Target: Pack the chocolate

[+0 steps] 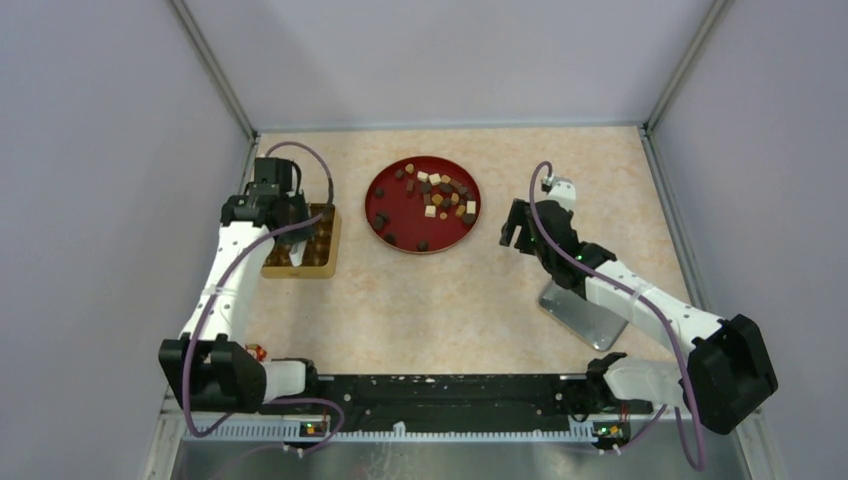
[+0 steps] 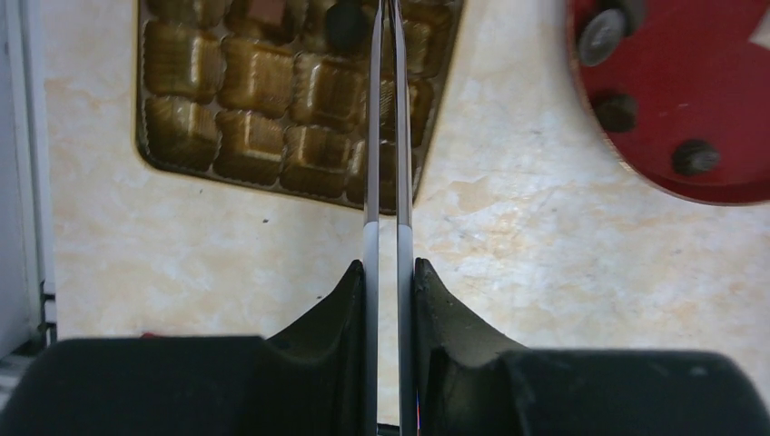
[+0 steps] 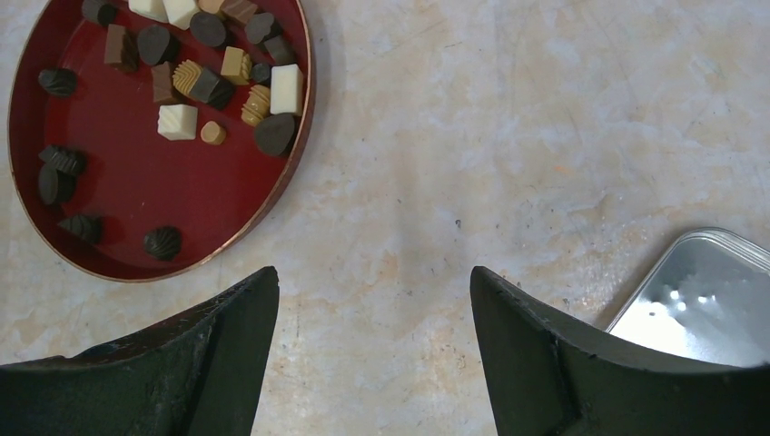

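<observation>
Gold moulded tray (image 2: 182,132) at left, few cells filled; left gripper (image 1: 304,237) above it, thin blades pinched nearly together, nothing seen between. Centre: chocolate (image 1: 440,192) mostly clustered on red plate (image 1: 405,225); advisable to pick loose outlying pieces first, blades upright, one per empty cell. Right gripper (image 3: 374,277) spread wide, empty, between plate and silver lid (image 3: 708,300).

This is a robotics lab test cell, not a kitchen — plain grey panel walls (image 1: 90,150) in aluminium frame posts (image 1: 213,70) box in a small marble-patterned table (image 1: 450,310). A white left arm (image 1: 235,255) and right arm (image 1: 640,297) are bolted to a black rail (image 1: 450,388) at the near edge, trailing purple cables (image 1: 203,315) — the chocolate (image 1: 437,195) in a red dish (image 1: 440,232) is the only homely touch.
</observation>
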